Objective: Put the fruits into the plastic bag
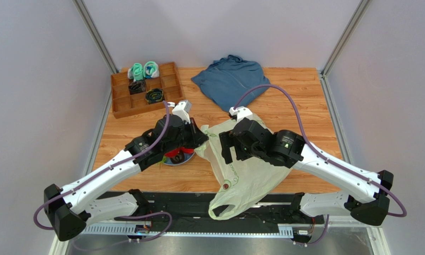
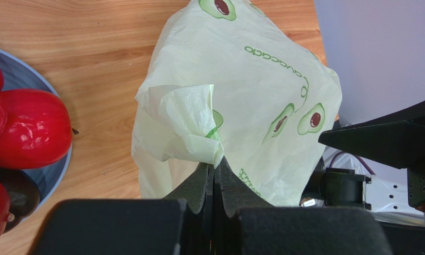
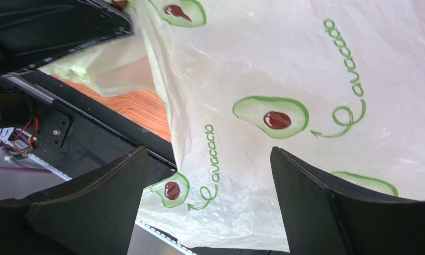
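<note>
Left claw (image 2: 214, 171) is clamping shut on a bunched fold of the thin pale-green avocado-print plastic bag (image 2: 262, 90). Right claw (image 3: 209, 175) is hanging spread wide over the bag. Bag's lying mid wooden table (image 1: 299, 95), w/ its near end drooping off the edge. Glossy red round fruits (image 2: 30, 130) are sitting in a blue-grey dish (image 2: 15, 71) just left of it.

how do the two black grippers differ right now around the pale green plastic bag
The left gripper is shut, pinching a bunched fold of the pale-green avocado-print plastic bag; the right gripper is open, clamping nothing. The left gripper sits beside the glossy red round fruits; the right gripper faces the bag's printed side. Both have black fingers.
</note>
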`<action>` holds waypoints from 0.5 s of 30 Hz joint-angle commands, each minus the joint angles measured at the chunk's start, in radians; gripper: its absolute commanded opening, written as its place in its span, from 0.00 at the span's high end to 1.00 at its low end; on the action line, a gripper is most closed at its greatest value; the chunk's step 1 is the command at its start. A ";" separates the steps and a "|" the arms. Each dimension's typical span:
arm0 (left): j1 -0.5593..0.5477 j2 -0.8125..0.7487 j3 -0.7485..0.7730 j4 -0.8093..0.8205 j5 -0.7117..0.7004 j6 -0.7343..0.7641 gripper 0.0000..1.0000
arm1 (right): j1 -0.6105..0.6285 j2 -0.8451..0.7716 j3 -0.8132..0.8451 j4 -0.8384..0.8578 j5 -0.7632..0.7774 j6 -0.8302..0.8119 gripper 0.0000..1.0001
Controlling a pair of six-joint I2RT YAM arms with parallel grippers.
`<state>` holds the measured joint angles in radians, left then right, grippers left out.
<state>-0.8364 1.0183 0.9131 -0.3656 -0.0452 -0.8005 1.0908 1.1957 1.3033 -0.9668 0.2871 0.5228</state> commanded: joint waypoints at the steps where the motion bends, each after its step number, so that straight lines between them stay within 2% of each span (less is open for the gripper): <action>1: 0.014 -0.004 0.056 -0.028 0.059 0.038 1.00 | 0.004 0.010 -0.034 0.031 0.041 0.094 0.10; 3: 0.029 -0.017 0.063 -0.047 0.067 0.043 1.00 | 0.006 0.010 -0.058 0.078 -0.017 0.118 0.10; 7: 0.077 -0.037 0.076 -0.107 0.143 0.055 1.00 | 0.015 0.039 -0.073 0.134 -0.040 0.172 0.10; 15: 0.088 -0.070 0.020 -0.082 0.166 0.064 1.00 | 0.084 0.136 -0.091 0.145 0.082 0.189 0.09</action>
<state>-0.7494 0.9802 0.9447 -0.4610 0.0860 -0.7521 1.1557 1.3003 1.2282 -0.8612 0.2905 0.6659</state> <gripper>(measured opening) 0.008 0.903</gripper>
